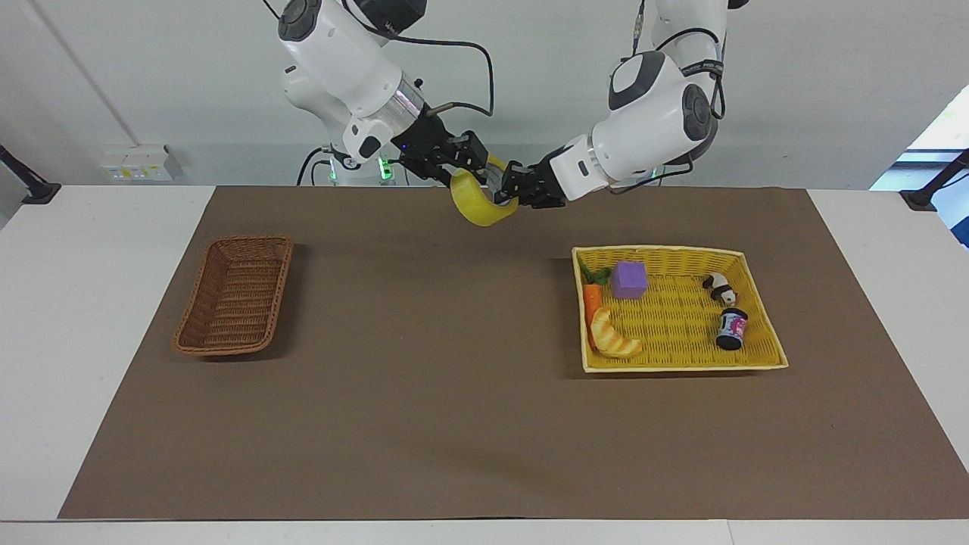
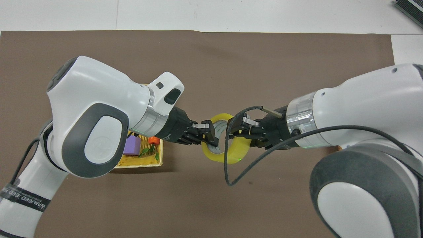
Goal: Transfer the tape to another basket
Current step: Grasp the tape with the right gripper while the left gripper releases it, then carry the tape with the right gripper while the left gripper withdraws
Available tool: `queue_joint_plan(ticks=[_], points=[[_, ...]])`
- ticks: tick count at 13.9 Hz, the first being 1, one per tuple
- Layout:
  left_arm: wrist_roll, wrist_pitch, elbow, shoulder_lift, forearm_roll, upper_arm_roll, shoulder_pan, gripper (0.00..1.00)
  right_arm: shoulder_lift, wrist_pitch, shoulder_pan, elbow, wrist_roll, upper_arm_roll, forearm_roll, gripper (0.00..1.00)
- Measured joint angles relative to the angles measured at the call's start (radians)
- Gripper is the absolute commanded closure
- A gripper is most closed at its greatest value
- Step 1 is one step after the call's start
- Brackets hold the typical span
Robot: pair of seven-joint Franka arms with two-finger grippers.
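Above the brown mat (image 1: 424, 393), the tape (image 1: 478, 206) hangs pinched between left gripper (image 1: 509, 186) and right gripper (image 1: 471, 160) jaws.

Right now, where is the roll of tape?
The tape is up in the air over the brown mat, between the left gripper and the right gripper, both at its rim.

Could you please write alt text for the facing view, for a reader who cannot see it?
Two robot arms meet in mid-air over the brown mat, the left gripper and right gripper both at a yellow tape roll. A brown wicker basket sits toward the right arm's end, a yellow basket of toys toward the left arm's.
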State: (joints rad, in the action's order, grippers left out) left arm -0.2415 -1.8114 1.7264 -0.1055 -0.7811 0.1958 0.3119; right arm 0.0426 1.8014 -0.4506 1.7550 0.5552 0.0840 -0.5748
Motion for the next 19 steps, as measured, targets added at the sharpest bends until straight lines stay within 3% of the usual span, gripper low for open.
queue_joint_plan(ticks=[1,2,3,4,9,13,16,19], points=[[0.001,0.000,0.000,0.000,-0.003,0.000,0.000,1.00,0.000,0.000,0.000,0.000,0.000,0.000,0.000,1.00],[0.001,0.000,0.001,0.000,-0.003,-0.001,0.000,0.92,0.000,0.000,0.000,0.000,0.000,0.000,0.000,1.00],[0.001,0.000,0.001,0.000,-0.003,-0.001,0.000,0.38,0.000,0.000,0.000,0.000,0.001,0.000,0.000,1.00],[0.001,0.000,0.001,0.000,-0.003,-0.001,0.000,0.00,0.000,0.000,0.000,0.000,0.001,0.000,0.000,1.00],[-0.004,-0.002,-0.006,0.024,-0.014,-0.024,-0.009,0.00,-0.006,-0.002,0.002,0.009,0.014,0.004,0.006,1.00],[-0.005,0.015,-0.006,0.037,-0.006,-0.038,-0.096,0.00,-0.007,-0.012,0.024,0.009,0.008,0.005,0.071,1.00],[0.003,0.046,-0.025,0.043,0.143,-0.042,-0.161,0.00,-0.007,-0.053,0.100,0.011,-0.074,0.008,0.174,1.00],[0.002,0.074,-0.051,0.049,0.302,-0.044,-0.196,0.00,-0.008,-0.092,0.245,0.035,-0.245,0.013,0.255,1.00]])
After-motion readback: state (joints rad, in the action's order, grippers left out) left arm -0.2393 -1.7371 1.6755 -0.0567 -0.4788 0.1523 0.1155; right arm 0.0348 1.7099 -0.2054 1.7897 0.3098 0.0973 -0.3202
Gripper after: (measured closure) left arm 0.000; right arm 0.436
